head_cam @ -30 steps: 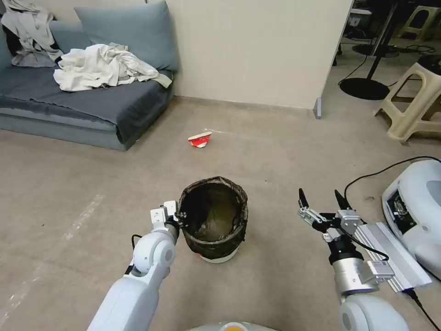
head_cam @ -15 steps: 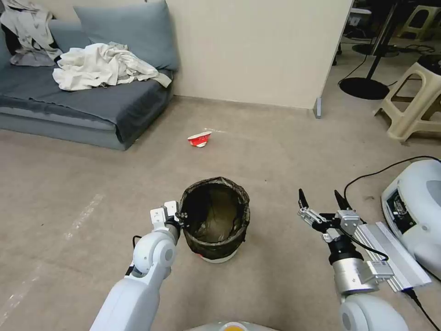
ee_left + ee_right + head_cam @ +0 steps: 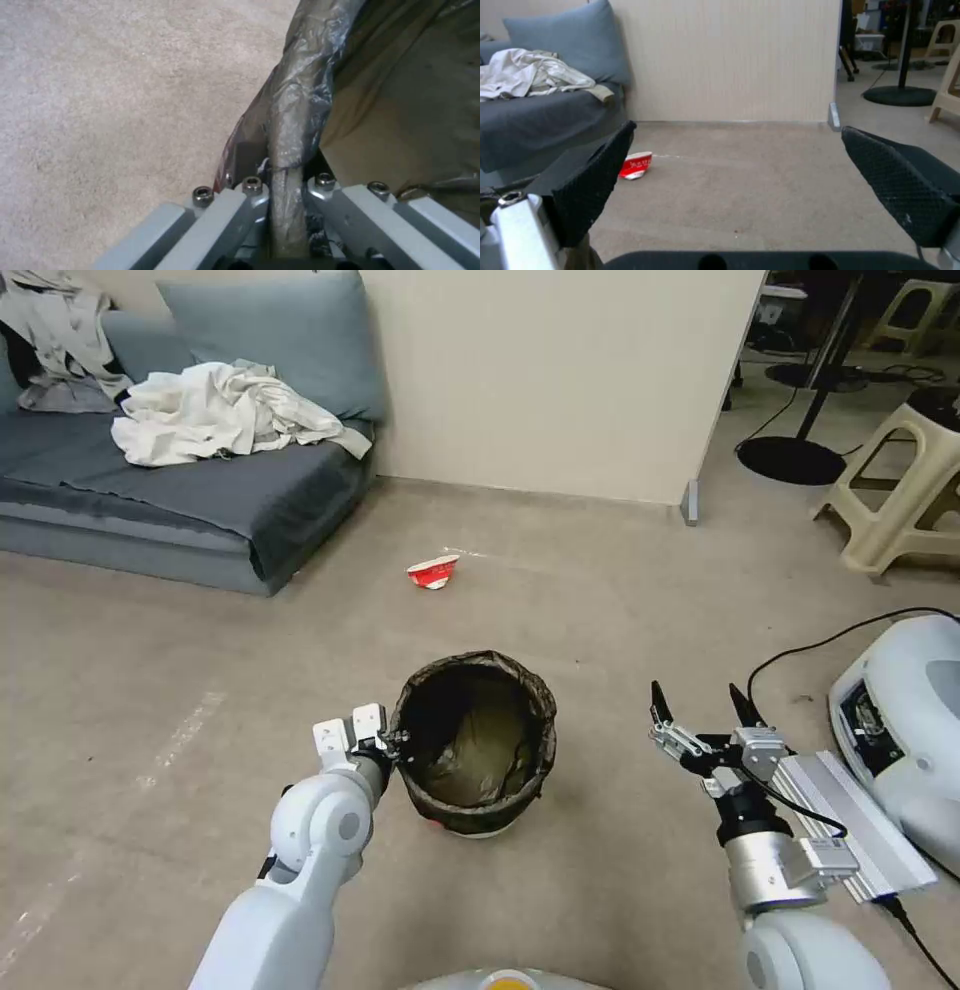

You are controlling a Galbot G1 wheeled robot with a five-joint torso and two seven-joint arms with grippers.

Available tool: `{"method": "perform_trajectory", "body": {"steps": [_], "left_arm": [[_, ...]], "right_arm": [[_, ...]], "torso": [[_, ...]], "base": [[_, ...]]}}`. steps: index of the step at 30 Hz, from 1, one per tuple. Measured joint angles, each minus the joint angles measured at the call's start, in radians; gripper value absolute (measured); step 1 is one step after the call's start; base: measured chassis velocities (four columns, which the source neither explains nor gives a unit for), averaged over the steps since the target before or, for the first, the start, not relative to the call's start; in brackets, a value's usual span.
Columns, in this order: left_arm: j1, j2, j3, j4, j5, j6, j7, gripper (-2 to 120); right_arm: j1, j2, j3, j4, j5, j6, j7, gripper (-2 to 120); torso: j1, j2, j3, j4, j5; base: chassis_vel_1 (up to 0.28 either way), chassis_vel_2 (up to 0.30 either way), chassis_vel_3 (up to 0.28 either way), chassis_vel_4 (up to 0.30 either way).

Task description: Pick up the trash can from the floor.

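- Since a second ago, the trash can (image 3: 476,740) has shifted slightly right and looks tilted, its mouth turned more toward the camera; whether its base has left the floor (image 3: 600,610) cannot be told.
- Left gripper (image 3: 393,738) is clamped on the can's left rim; in the left wrist view its fingers (image 3: 235,202) pinch the bag-covered edge (image 3: 295,123) between them.
- Right gripper (image 3: 700,710) hangs to the can's right, well apart from it, jaws spread wide and empty.
- Farther off, a crushed red-and-white cup (image 3: 433,571) lies on the floor near the sofa (image 3: 200,500).
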Motion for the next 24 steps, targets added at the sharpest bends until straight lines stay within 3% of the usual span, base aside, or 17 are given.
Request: {"method": "perform_trajectory", "body": {"steps": [14, 24], "left_arm": [[0.040, 0.018, -0.058, -0.087, -0.062, -0.003, 0.000, 1], [0.071, 0.074, -0.134, -0.204, -0.194, -0.004, -0.017, 1]], "right_arm": [[-0.002, -0.001, -0.003, 0.002, -0.001, 0.002, 0.000, 100], [0.000, -0.010, -0.002, 0.002, -0.001, 0.002, 0.001, 100]], "torso": [[0.000, 0.000, 0.000, 0.0001, 0.0001], [0.000, 0.000, 0.000, 0.0000, 0.0001]], "base": [[0.000, 0.000, 0.000, 0.000], [0.000, 0.000, 0.000, 0.000]]}}
